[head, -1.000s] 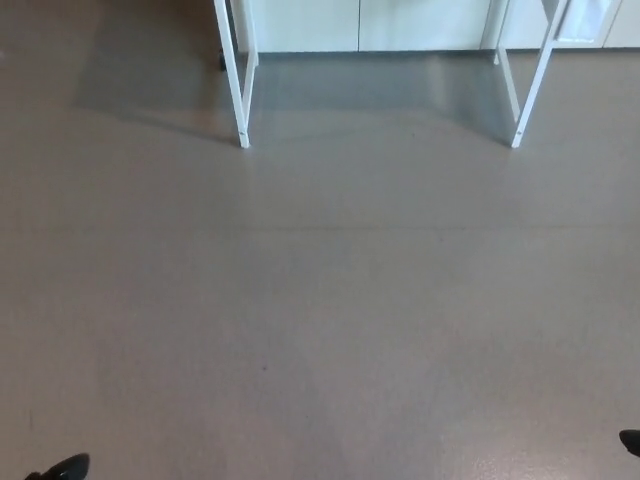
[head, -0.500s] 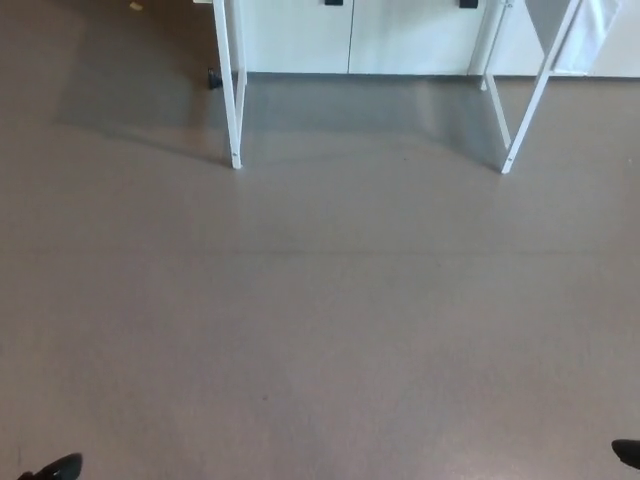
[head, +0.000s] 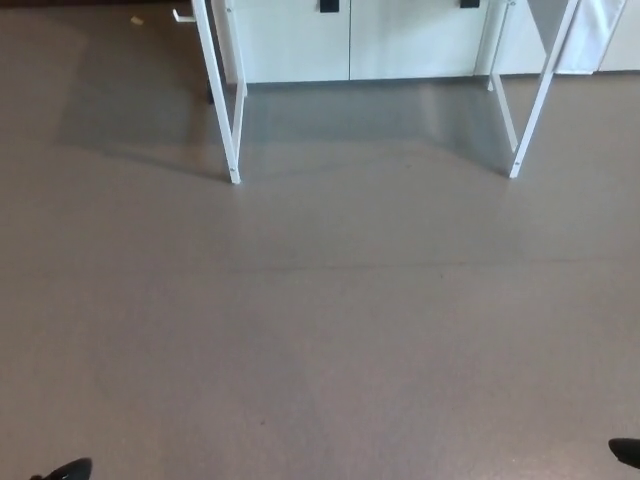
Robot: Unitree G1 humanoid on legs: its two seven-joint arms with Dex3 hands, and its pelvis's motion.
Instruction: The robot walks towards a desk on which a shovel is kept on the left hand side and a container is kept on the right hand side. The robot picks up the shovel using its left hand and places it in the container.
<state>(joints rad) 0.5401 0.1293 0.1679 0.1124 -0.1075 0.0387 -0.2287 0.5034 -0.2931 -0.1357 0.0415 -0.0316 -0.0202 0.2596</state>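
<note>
Grey-brown floor (head: 320,320): bare and smooth, it fills nearly the whole head view, with a wide stretch between the robot and the furniture.
Desk legs (head: 232,120): white, slanted, one pair on the left and another (head: 527,100) on the right; the desktop itself lies above the picture's edge.
Cabinets (head: 350,40): pale doors with dark handles stand behind the legs.
Shovel and container: neither shows; going by the task they sit on the desktop, out of sight.
Left hand (head: 65,470): only a black tip pokes in at the bottom left corner; I cannot tell how far it is opened, and nothing shows in its hold.
Right hand (head: 626,452): a black sliver at the bottom right edge; likewise unreadable.
Step in hand: I judge it to be the walk-up, with no grasp begun.
Risk: drifting off line could bring the robot against a leg and jolt the desk.
Risk: stopping short or skewed would leave the shovel beyond the left arm's reach.
</note>
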